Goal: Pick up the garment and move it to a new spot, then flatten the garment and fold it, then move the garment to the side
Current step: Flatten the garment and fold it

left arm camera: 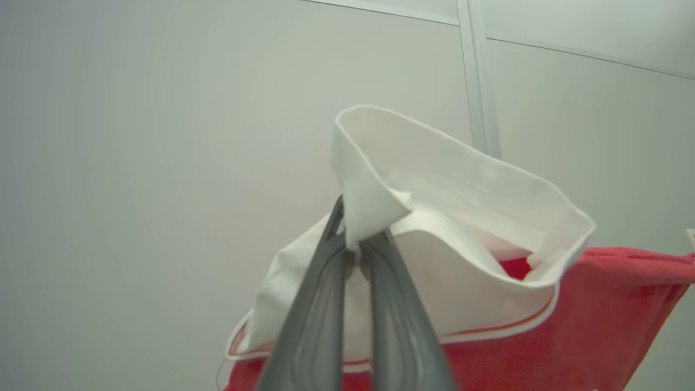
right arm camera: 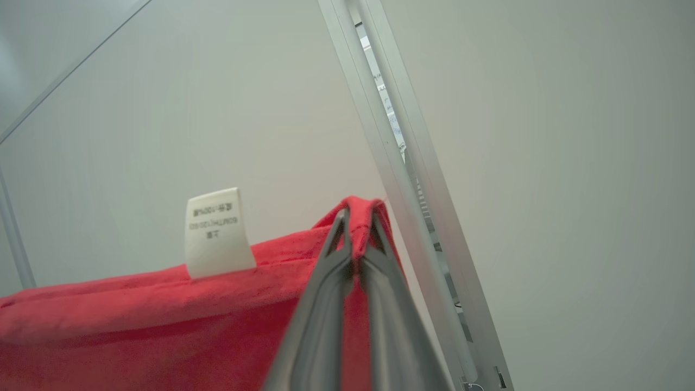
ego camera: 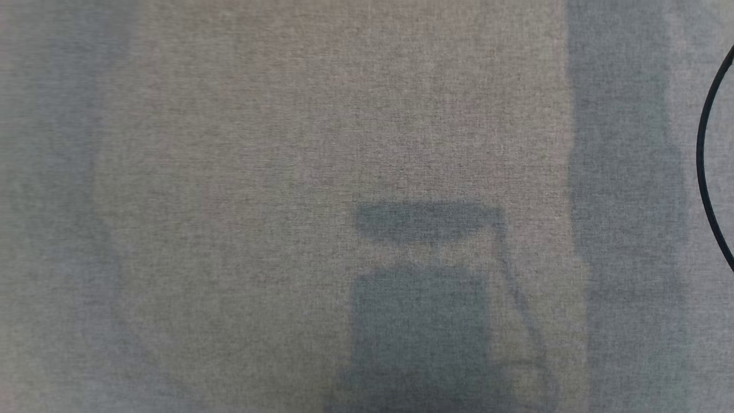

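2 grips on 1 red garment, seen against a pale wall panel. Left gripper: dark fingers pressed together, pinching a fold of the garment's white sleeve end. Sleeve end standing open in a loop above the fingertips, edged lower down with 1 thin red stripe. Red towelling-like cloth hanging below it and stretching away to the right edge of the left wrist view.

Right gripper: likewise clamped tight, nipping a small doubled ridge of the red cloth that pokes up just past the fingertips. Near that pinch, to its left in the right wrist view, 1 white care label standing upright from the garment's top edge, print too small to read. Behind the right gripper, a slanted metal frame rail between 2 pale panels.

From the head camera: grey woven cloth surface crossed by soft shadows, with 1 thin black cable curving in at the right edge.
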